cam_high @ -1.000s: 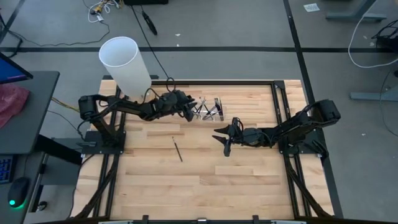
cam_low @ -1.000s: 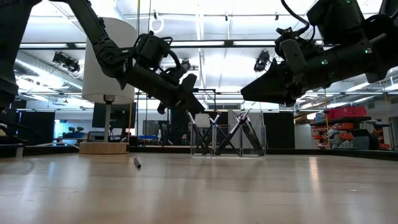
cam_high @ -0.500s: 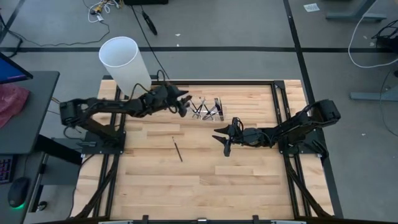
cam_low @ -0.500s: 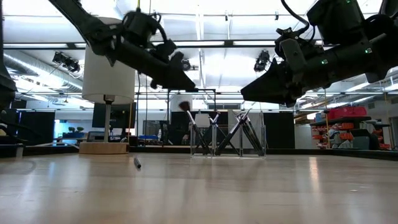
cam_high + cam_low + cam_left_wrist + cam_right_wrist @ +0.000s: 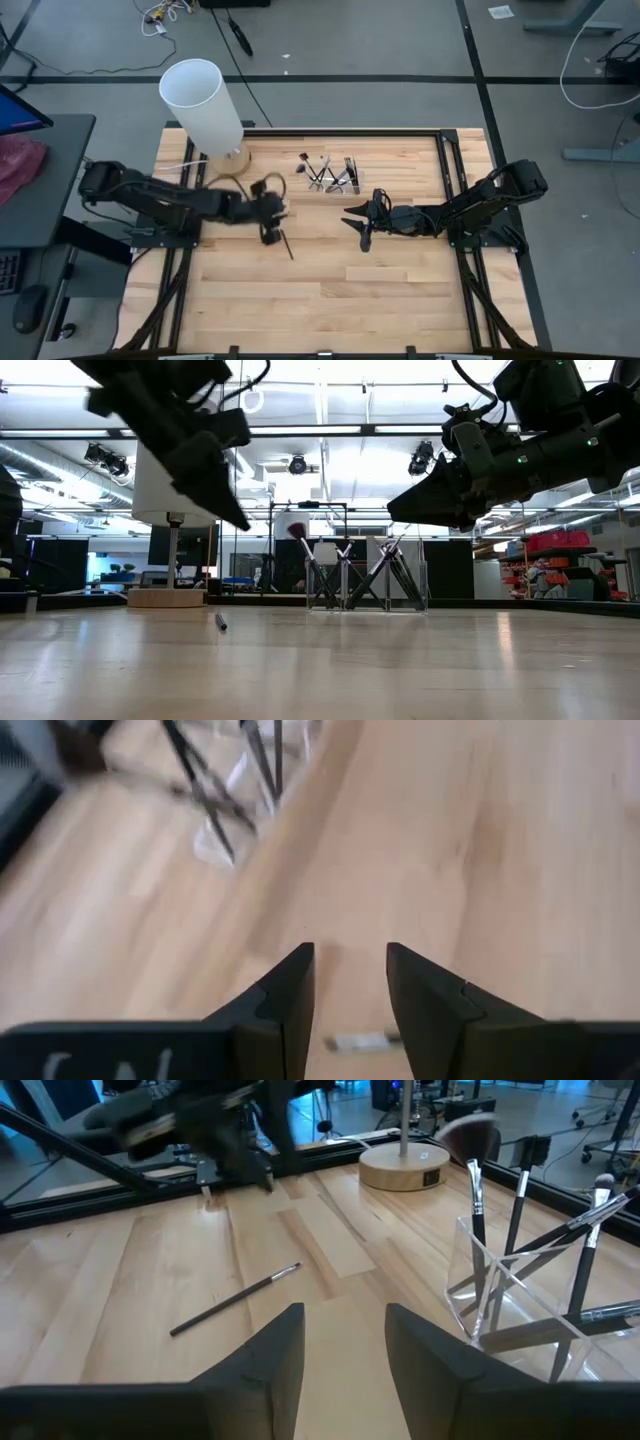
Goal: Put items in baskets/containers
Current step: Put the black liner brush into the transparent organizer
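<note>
A clear plastic holder (image 5: 336, 176) stands at the table's far middle, with several thin dark brushes leaning in it; it also shows in the low view (image 5: 365, 575) and the right wrist view (image 5: 520, 1315). One loose brush (image 5: 286, 242) lies flat on the table, and it also shows in the right wrist view (image 5: 236, 1300). My left gripper (image 5: 272, 232) is moving well above this brush, open and empty; its metal end (image 5: 358, 1042) shows below the fingers (image 5: 290, 995). My right gripper (image 5: 358, 228) hangs open and empty right of the table's middle, near the holder.
A tall white cylinder (image 5: 203, 100) on a round wooden base (image 5: 405, 1165) stands at the table's far left corner. Black frame rails (image 5: 455, 170) run along the table's sides. Bare wood (image 5: 330, 300) lies toward the near edge.
My left gripper has drawn back from the holder, going toward the table's left and then toward the near edge, and is now moving well above the loose brush. A round-tipped brush stands at the holder's left end, where the gripper was. My right arm has kept still.
</note>
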Robot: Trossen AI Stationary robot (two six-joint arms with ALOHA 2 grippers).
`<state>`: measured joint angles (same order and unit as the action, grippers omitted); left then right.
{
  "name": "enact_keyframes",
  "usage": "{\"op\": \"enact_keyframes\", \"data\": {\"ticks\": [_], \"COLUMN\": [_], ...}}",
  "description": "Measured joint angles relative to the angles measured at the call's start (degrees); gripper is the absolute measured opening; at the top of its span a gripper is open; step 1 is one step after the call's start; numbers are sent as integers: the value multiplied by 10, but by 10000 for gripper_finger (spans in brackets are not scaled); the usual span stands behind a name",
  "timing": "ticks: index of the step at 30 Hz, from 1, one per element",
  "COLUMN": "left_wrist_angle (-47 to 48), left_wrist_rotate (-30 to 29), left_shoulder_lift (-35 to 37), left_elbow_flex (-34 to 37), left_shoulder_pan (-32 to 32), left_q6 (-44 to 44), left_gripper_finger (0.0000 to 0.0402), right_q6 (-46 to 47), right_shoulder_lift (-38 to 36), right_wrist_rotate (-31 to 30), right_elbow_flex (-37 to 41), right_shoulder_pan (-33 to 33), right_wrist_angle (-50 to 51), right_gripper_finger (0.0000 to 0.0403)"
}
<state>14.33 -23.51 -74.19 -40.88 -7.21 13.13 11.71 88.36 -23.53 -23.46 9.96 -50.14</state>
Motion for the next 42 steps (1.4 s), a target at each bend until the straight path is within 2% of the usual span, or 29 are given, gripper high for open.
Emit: {"op": "enact_keyframes", "data": {"ticks": [6,10,13,17,24,28,31,35,42], "left_wrist_angle": [50,55,55,53,32,21,13,31,128], "left_wrist_rotate": [-123,-133,-142,-143,-177,-210,-207,-200,-179], "left_shoulder_lift": [-25,-54,-82,-125,-204,-244,-261,-264,-219], "left_elbow_flex": [0,0,0,0,0,0,-1,-2,1], "left_shoulder_pan": [-116,-161,-171,-168,-150,-148,-148,-148,-148], "left_q6": [212,337,425,484,494,510,510,506,487], "left_gripper_finger": [128,128,128,146,232,265,268,251,237], "right_q6": [-13,-22,-31,-34,-37,-34,-27,-13,14], "right_shoulder_lift": [0,2,7,14,17,24,36,56,75], "right_wrist_rotate": [0,0,0,1,1,1,1,1,0], "right_elbow_flex": [0,0,0,0,0,0,0,0,0], "right_shoulder_pan": [0,0,0,0,0,0,0,0,0], "right_wrist_angle": [0,-1,-2,-2,1,-1,-5,-12,-18], "right_gripper_finger": [141,141,141,141,141,141,141,141,141]}}
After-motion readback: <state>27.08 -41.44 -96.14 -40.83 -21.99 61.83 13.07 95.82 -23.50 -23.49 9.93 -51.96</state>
